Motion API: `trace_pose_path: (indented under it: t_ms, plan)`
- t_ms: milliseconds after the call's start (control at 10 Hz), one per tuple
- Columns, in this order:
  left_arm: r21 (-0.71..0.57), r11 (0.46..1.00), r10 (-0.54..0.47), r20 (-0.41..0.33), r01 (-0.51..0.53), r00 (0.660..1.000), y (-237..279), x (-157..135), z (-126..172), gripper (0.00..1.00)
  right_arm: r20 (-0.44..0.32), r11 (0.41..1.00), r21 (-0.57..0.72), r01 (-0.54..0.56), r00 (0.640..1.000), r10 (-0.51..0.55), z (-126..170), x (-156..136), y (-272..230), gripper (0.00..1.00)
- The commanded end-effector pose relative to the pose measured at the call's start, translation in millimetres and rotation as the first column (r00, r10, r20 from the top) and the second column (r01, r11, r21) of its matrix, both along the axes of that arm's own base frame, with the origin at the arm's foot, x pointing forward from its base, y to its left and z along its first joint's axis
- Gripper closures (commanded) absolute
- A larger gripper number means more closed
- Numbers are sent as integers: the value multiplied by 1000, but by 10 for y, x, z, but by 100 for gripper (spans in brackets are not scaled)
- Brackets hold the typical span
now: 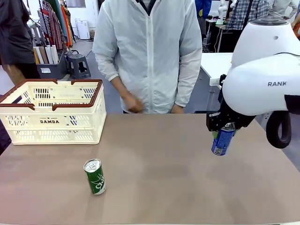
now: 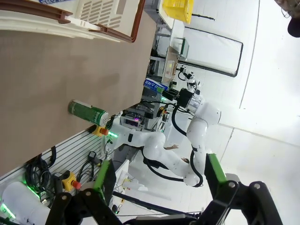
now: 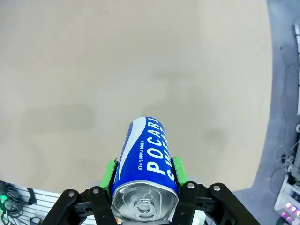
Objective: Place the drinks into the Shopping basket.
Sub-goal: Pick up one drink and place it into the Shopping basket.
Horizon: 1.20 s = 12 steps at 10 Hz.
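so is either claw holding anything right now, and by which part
The right claw grips the blue can by its sides, near its top end. The left claw is open and holds nothing.

Bare table (image 1: 178, 178) lies open from the basket (image 1: 51, 123) at far left to the right edge; 1 green can (image 1: 95, 176) stands front-left of centre.

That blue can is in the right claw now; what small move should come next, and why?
Probably swing the blue can toward the Shopping basket: the right claw grips it above the table, and the basket sits far to its left.
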<state>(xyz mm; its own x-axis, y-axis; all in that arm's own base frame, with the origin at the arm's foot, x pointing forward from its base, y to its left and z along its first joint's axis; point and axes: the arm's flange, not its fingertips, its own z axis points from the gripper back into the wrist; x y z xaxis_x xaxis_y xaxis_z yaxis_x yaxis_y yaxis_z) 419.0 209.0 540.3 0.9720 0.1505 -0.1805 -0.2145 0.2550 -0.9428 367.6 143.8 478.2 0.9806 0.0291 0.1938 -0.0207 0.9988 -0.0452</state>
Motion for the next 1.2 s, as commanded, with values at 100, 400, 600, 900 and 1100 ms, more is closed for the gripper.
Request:
trace_pose_path:
  t_ms: [100,400,600,900,1100]
  plan:
    - [5,1000,-12,-3,12,1000,7,-34,20,0,35,1000,17,-8,999,7,152,-75,196,100]
    - [5,1000,-12,-3,12,1000,7,-34,20,0,34,984,156,-87,996,83,45,180,1274,100]
    - [5,1000,-12,-3,12,1000,7,-34,20,0,20,964,219,-148,989,147,-229,262,1838,100]
    - [5,1000,-12,-3,12,1000,7,-34,20,0,69,954,138,-265,964,258,-776,305,2442,100]
    - [5,1000,-12,-3,12,1000,7,-34,20,0,48,947,121,-297,955,293,-873,374,2623,100]
